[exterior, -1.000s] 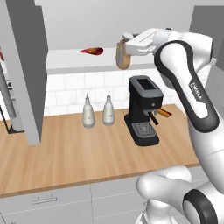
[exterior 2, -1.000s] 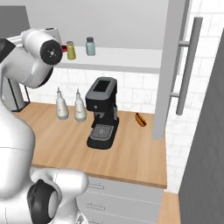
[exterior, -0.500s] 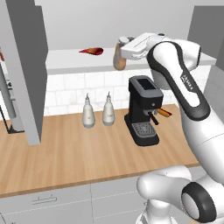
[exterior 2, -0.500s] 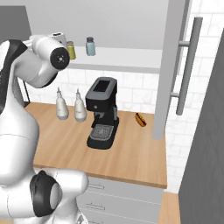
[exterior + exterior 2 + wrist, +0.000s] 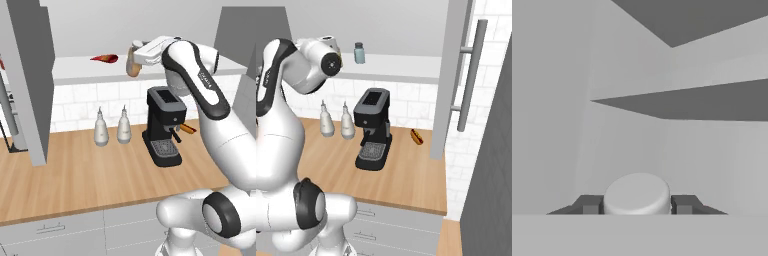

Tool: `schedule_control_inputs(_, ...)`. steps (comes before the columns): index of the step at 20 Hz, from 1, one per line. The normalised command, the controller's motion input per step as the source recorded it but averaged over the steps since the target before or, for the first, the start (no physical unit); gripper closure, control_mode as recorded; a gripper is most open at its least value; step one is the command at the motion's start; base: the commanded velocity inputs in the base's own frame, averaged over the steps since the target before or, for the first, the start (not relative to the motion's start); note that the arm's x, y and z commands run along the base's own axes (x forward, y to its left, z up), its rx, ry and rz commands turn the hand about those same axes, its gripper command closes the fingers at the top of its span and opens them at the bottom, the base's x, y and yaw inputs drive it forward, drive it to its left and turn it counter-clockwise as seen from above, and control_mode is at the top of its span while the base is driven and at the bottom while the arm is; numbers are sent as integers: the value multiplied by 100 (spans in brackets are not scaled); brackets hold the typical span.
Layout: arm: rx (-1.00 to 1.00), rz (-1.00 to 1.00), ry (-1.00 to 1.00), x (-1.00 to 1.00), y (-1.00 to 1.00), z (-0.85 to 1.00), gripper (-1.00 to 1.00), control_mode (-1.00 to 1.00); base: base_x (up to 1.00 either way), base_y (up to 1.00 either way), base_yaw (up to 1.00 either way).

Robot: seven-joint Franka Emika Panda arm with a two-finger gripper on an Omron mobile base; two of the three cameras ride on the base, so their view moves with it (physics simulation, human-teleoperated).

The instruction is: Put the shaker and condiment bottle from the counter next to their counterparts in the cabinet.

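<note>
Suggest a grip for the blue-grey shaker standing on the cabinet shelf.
Take the shaker by its round body, just below the darker cap, with the jaws across its width. Come in level from the cabinet's open front. It stands upright near the front edge of the shelf with the back wall behind it, so a side grasp from the front looks the clearest way in.

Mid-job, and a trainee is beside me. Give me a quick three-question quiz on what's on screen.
1. True or false: the gripper is shut on the condiment bottle.
2. Where does the shaker stand? A on the floor, B on the cabinet shelf, C in a drawer.
3. How many white teardrop bottles stand on the counter?
Key: 1 true; 2 B; 3 two.
</note>
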Motion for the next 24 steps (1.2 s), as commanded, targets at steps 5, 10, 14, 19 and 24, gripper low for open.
schedule_control_inputs(5, 0, 0, 0, 45, 0, -2, 100, -100, 0, 0, 0)
schedule_control_inputs(10, 0, 0, 5, 36, 12, -7, 100, -100, 0, 0, 0)
schedule_control_inputs(14, 0, 0, 14, 28, 31, -1, 100, -100, 0, 0, 0)
schedule_control_inputs(19, 0, 0, 13, 43, 23, 0, 100, -100, 0, 0, 0)
schedule_control_inputs(24, 0, 0, 4, 47, 10, 0, 100, -100, 0, 0, 0)
